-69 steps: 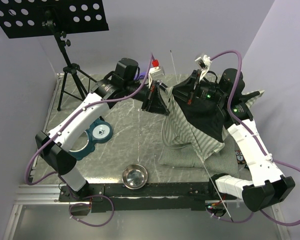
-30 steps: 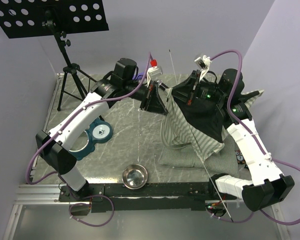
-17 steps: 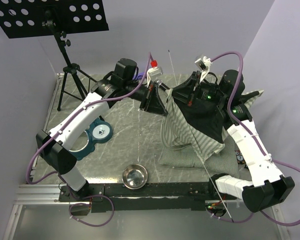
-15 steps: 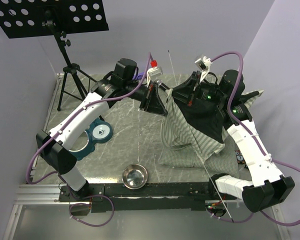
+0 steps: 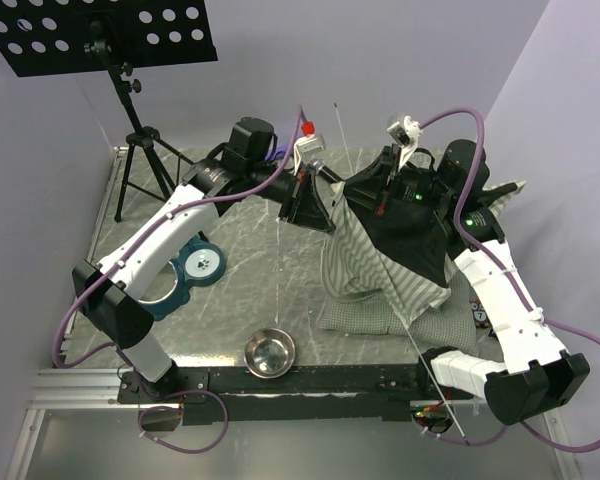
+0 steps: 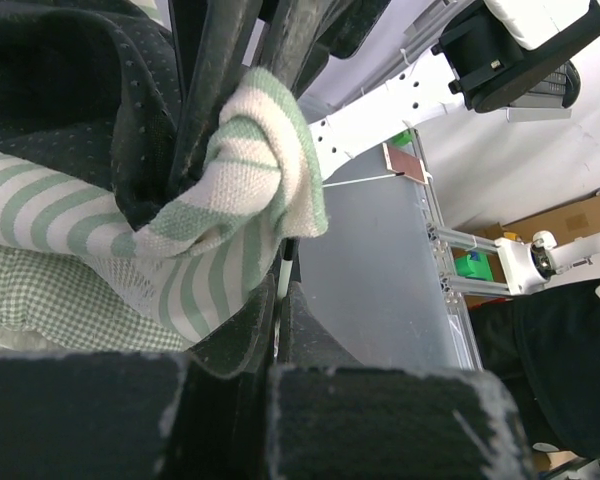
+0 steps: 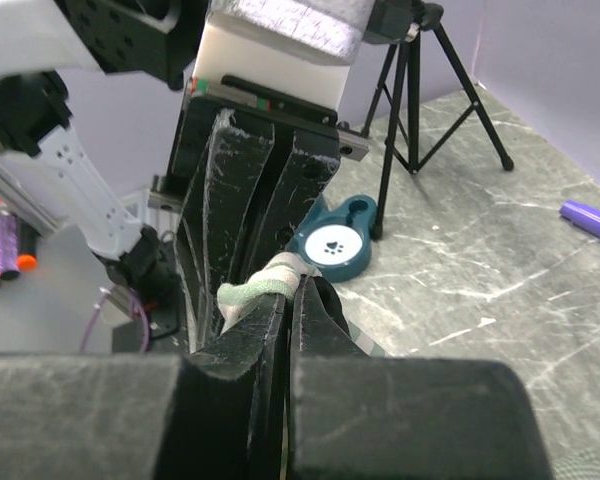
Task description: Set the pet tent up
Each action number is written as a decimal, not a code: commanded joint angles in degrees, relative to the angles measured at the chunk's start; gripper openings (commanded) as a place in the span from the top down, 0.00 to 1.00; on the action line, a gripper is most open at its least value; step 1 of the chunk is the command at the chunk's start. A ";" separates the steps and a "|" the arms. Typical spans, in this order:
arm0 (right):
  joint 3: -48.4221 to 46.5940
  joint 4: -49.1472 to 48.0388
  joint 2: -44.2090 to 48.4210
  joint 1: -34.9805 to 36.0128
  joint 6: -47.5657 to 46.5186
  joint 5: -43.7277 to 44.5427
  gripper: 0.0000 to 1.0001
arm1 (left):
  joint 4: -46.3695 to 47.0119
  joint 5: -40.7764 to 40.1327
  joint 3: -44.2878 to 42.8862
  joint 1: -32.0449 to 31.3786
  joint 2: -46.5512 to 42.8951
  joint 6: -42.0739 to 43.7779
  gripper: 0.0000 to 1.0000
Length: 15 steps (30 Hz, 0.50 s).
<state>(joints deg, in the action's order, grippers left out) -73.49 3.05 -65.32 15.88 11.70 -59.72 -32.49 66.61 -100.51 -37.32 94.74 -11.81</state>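
Overhead, a grey marbled tabletop [image 5: 245, 300] sits boxed by pale lavender walls [image 5: 280, 60], with a black perforated music stand [image 5: 100, 35] on its tripod at the far left corner. A teal double pet-bowl holder [image 5: 195, 265] lies at the left, a steel bowl [image 5: 269, 352] by the near aluminium rail [image 5: 70, 385]. Right of centre slumps the soft green-and-white striped pet tent [image 5: 358, 262], dark lining outward. The left gripper [image 6: 277, 295] and right gripper [image 7: 288, 300] meet tip to tip, the right pinched tight on a bunched striped fold at its top, the left on the thin pole just below.
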 commanded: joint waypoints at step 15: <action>-9.73 21.89 2.83 4.86 -30.76 -4.79 1.00 | -7.50 -3.68 0.58 -1.44 2.91 0.48 0.99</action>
<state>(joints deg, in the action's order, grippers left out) -78.04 19.59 -65.17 18.22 -9.15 -59.81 -36.32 66.65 -100.53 -38.06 95.42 -11.22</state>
